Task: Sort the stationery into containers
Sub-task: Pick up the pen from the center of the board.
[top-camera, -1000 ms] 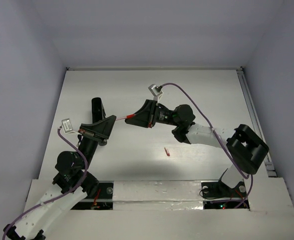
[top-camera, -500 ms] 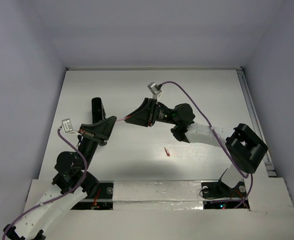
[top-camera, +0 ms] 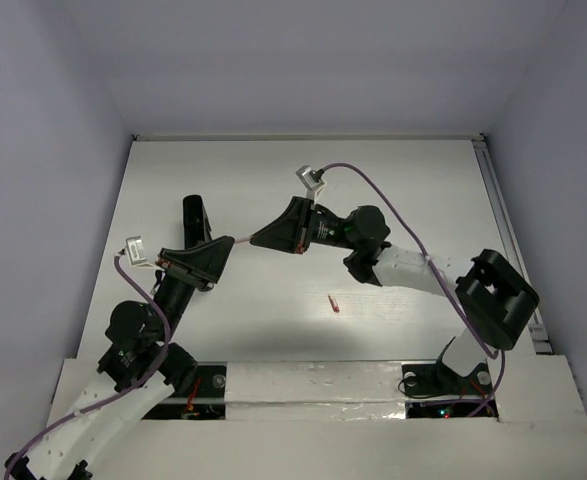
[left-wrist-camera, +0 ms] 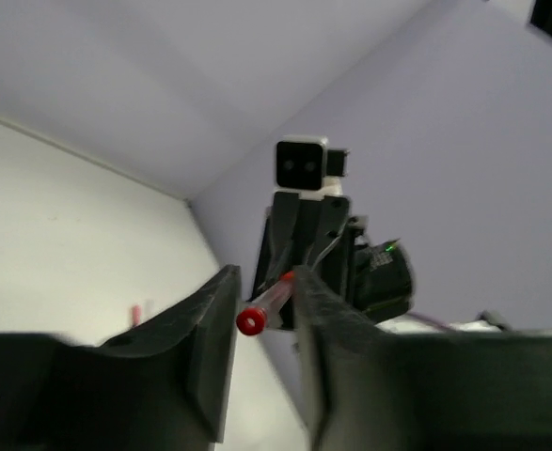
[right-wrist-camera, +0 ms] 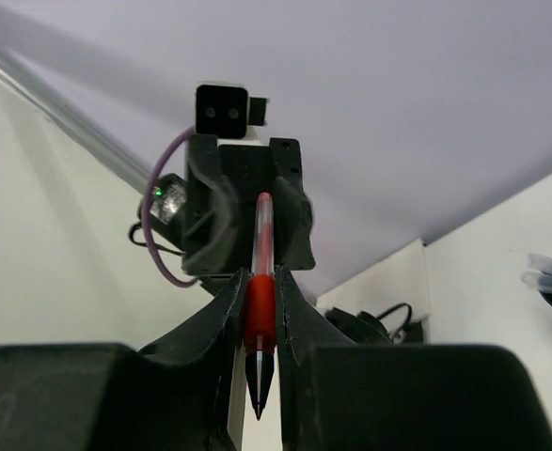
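Red bit (top-camera: 334,304) lies on table (top-camera: 423,190), well apart from both claws; black box (top-camera: 192,215) sits just behind L claw (left-wrist-camera: 264,275). L claw released – jaws apart either side of the pen (right-wrist-camera: 260,301), at its red end cap. R claw (right-wrist-camera: 260,277) clenched on the red grip. Pen is mid-air btwn claws, long axis approx left-right, tip toward R arm.

The top view looks down from above and behind the arm bases. It is set well back, so it takes in the whole table (top-camera: 393,190) out to its far edge and the walls. The left wrist camera (right-wrist-camera: 224,113) sits close behind the left hand (left-wrist-camera: 263,282) and looks along its fingers at the right hand (right-wrist-camera: 260,277). The right wrist camera (left-wrist-camera: 301,163) faces back the same way. All three views share the pen (right-wrist-camera: 261,235) reaching between both hands.
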{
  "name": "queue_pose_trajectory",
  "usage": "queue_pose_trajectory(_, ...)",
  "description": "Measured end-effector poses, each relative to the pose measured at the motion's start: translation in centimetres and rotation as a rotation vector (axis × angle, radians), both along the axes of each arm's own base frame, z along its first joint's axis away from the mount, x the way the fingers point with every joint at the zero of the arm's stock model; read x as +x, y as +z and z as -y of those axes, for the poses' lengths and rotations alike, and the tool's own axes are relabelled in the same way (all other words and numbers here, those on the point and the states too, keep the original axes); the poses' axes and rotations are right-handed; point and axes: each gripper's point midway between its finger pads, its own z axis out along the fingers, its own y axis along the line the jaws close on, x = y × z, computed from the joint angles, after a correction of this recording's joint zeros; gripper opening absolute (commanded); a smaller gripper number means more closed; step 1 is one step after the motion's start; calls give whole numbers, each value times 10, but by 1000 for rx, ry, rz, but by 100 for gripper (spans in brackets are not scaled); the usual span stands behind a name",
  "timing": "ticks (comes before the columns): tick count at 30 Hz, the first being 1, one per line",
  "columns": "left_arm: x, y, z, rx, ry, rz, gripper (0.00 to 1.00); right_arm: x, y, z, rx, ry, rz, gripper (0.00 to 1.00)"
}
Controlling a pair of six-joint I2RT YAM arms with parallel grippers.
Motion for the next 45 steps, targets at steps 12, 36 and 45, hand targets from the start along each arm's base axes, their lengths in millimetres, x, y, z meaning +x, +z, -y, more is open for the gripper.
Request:
queue_pose_trajectory(12,-27,16,-8,245,-38,-26,67,10,-47,31,-369,13,118,0)
queue_pose_trajectory(36,-39,-45,56,541,-396,-125,71,-24,-91,69,-592,169,157,0)
queue_pose_trajectory(45,-35,-48,53,552,-373,-132,62,-21,-95,72,-598,156,147,0)
